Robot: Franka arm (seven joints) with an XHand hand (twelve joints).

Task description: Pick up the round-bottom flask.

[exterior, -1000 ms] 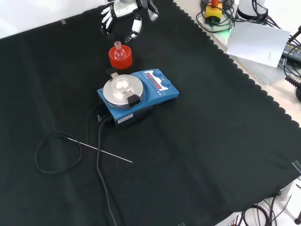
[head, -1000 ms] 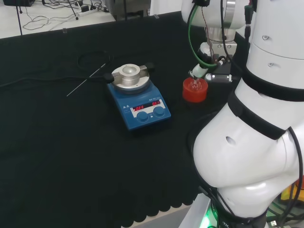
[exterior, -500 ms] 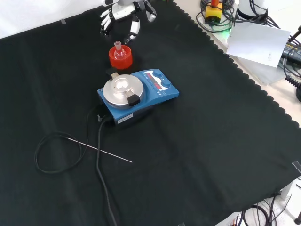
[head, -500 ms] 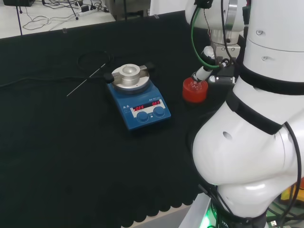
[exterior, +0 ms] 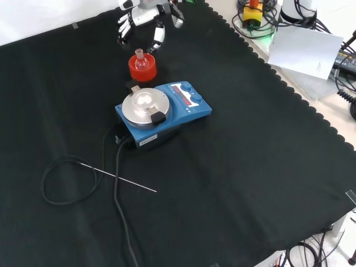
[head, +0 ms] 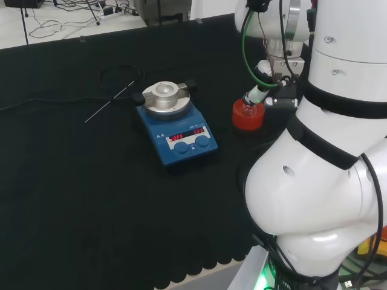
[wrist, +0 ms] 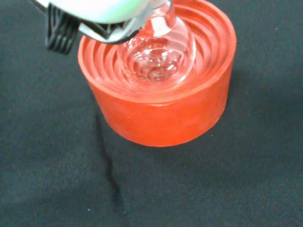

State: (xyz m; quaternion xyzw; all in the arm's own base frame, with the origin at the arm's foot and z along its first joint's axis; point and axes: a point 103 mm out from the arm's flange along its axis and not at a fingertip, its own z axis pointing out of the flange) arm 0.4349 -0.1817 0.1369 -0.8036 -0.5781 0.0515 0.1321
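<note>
Front view: round-bottom flask (exterior: pixel 141 62) upright in red stand (exterior: pixel 142 70), neck up.

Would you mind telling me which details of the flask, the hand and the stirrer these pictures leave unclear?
- Round-bottom flask: in the wrist view a blurred part of the hand covers its mouth.
- Its base: sunk in the red ribbed stand, so contact is hidden.
- Hand: in the head view, partly behind the arm's white links.
- Stirrer: display digits too small in the front view.

Bright even room light; soft shadows; robot hand (wrist: pixel 94 9) blurred in wrist view.
</note>
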